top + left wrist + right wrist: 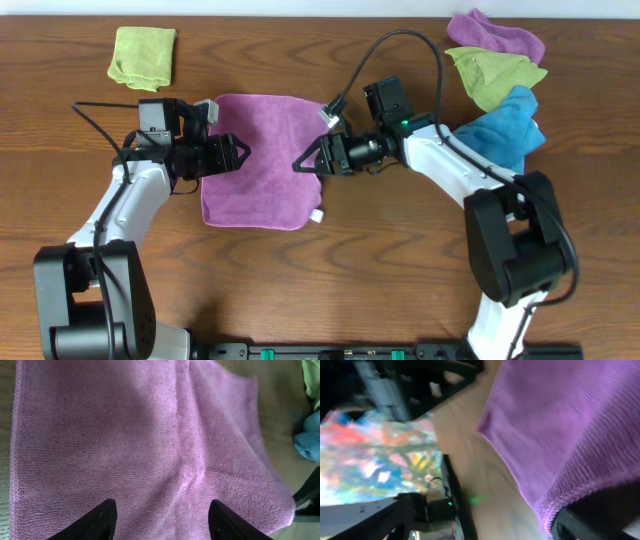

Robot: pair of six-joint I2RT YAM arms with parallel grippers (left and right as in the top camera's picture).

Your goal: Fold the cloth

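**Table** (400, 260): brown wood. It carries every item below. No box, bin, tray or other container is in view, so there are no contents to list.

**Cloth** (262, 160): mauve-purple, roughly square. It lies in the middle of the table between the two arms. A faint crease runs across it in the left wrist view, and the hemmed edge shows along one side. The right edge looks slightly raised in the right wrist view, though that picture is blurred.

**Other cloths**
- Blue cloth (512, 125): crumpled, at the right.
- Green cloth (495, 75): crumpled, just beyond the blue cloth.
- Violet cloth (497, 35): at the far right edge, touching the green cloth.
- Second green cloth (143, 55): far left, alone and well apart from the others.

All four lie clear of the mauve one.

**Left end effector** (238, 153): over the cloth's left edge and pointing right. Its fingers (95, 521) are spread, with flat fabric showing between them and nothing pinched.

**Right end effector** (303, 162): at the cloth's right edge and pointing left. Both fingers show in its own view, one just beside the hem. It is spread, not pinching the fabric.

**White tag** (317, 214): sticks out at the cloth's near right corner.

**Step in hand (judgement):** the arms are taking position at opposite edges for a fold, and no fold is under way.

**Next move (judgement):** it calls for a firm pinch on one edge, a lift just high enough to clear the fabric, and a carry across to the opposite hem with the corners matched.
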